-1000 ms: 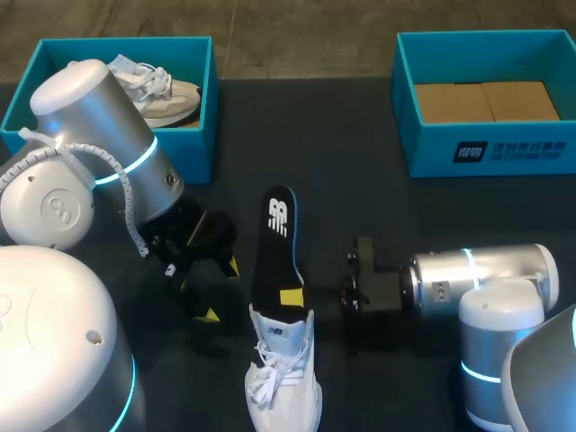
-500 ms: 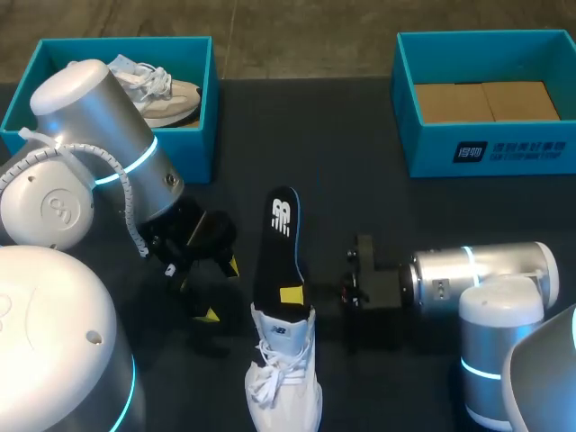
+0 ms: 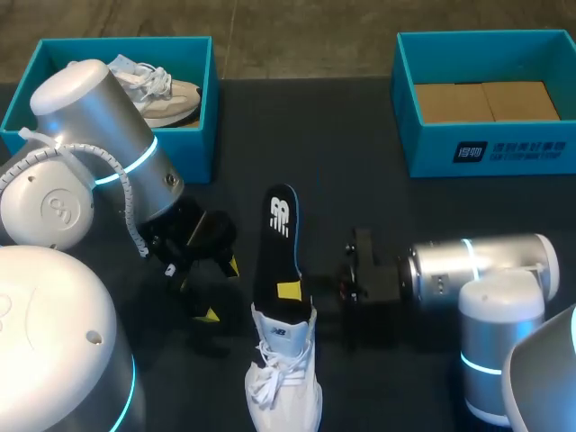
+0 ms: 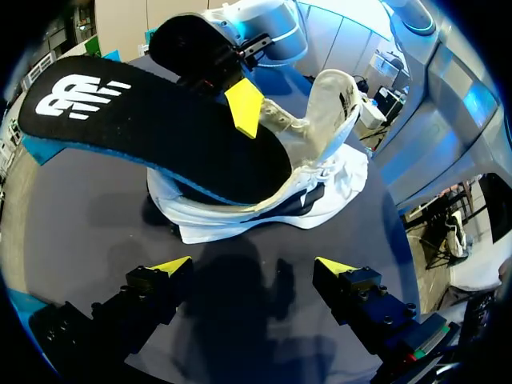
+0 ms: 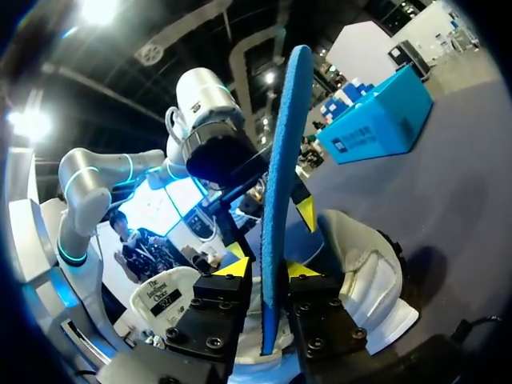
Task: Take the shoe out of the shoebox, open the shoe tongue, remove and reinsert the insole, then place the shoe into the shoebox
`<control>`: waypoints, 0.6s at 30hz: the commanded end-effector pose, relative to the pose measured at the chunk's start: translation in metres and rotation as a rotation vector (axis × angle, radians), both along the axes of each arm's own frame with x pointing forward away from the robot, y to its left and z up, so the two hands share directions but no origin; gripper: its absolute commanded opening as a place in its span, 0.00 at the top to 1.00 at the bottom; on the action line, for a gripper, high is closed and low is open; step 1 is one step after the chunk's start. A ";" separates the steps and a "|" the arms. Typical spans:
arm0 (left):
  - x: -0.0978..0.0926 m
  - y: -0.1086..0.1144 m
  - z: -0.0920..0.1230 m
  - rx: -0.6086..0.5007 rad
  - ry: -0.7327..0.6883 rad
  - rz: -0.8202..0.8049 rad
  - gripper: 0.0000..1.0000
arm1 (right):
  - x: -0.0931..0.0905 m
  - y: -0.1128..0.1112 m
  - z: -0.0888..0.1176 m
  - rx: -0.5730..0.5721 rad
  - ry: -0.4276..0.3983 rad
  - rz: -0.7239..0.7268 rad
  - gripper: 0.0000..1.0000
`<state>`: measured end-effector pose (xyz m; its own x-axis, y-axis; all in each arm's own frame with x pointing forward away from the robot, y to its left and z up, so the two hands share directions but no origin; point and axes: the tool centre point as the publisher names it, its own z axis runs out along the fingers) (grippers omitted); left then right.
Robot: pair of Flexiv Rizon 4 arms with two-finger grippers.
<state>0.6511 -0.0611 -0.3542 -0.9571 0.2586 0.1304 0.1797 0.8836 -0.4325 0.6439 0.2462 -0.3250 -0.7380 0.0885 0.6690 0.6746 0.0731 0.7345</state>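
A white shoe lies at the table's front middle, toe toward the front. A black insole with a blue underside sticks out of its opening, pointing to the far side. My right gripper comes in from the right at the shoe's collar. In the right wrist view the insole stands edge-on between the fingers of my right gripper, which are slightly apart from it, open. My left gripper hangs wide open just left of the shoe, holding nothing. The insole lies ahead of it.
A teal shoebox at the back left holds another pale shoe. A second teal shoebox at the back right has a brown cardboard floor. Dark table shows between the boxes and around the shoe.
My right gripper's fingers have eased apart around the insole, and the right wrist has shifted slightly left. The left arm, shoe and insole have stayed put.
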 end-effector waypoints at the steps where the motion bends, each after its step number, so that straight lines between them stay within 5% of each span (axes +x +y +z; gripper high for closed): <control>1: -0.001 0.000 -0.001 0.000 -0.001 0.000 0.00 | 0.010 0.006 0.003 -0.011 -0.001 0.022 0.73; 18: -0.001 0.000 -0.001 0.000 -0.001 0.000 0.00 | 0.031 0.017 0.004 -0.005 -0.005 0.056 0.81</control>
